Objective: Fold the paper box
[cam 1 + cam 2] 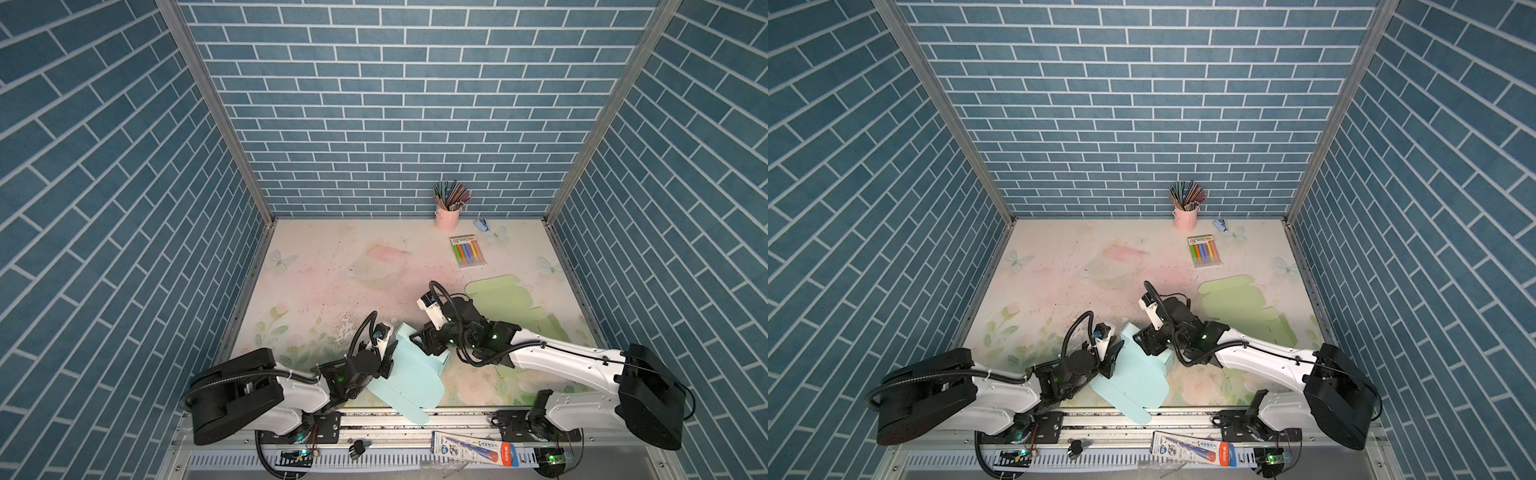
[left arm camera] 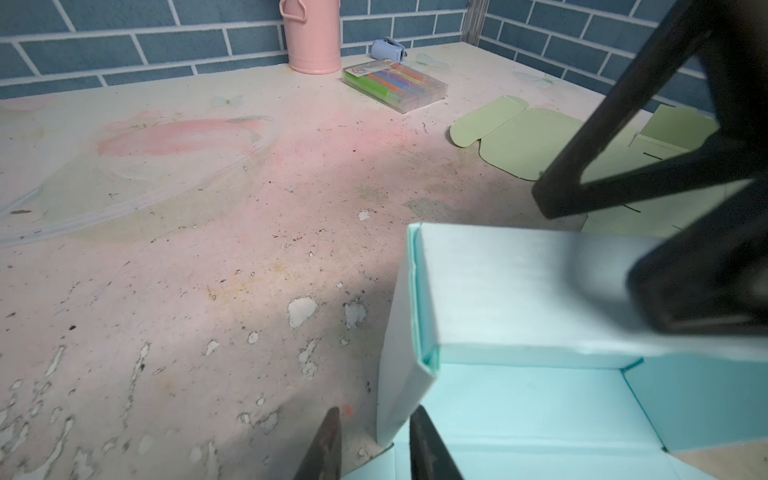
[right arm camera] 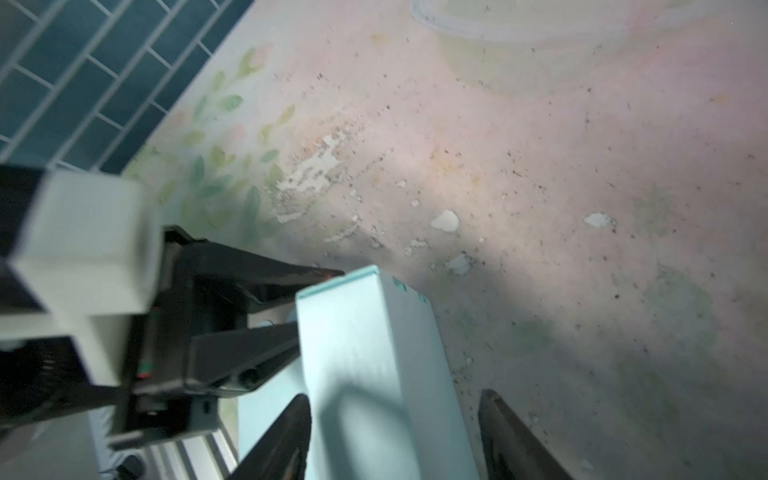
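On the left side a wall of blue brick pattern [image 1: 104, 166] closes the cell, and the same pattern covers the back and the right side. A grey metal post [image 1: 216, 112] stands in each back corner. The desk [image 1: 332, 282] has a pale cover printed with flowers and butterflies. It is full of dark specks, and white chipped spots show near the front middle.

The left pincer [image 2: 376, 415] is a little open. One upright side wall of the light blue paper box [image 1: 411, 374] stands between its fingers; whether they press it I cannot tell. The box sits at the front middle of the desk, partly folded, with one rounded flap over the front rail [image 1: 457, 419]. The right pincer [image 3: 395, 397] is wide open around the far folded wall, with one finger clear of it.

More to the right lies a flat green cardboard sheet [image 1: 507, 303]. At the back right stands a pink cup of pencils [image 1: 447, 216], with a pack of coloured markers [image 1: 468, 251] in front of it.
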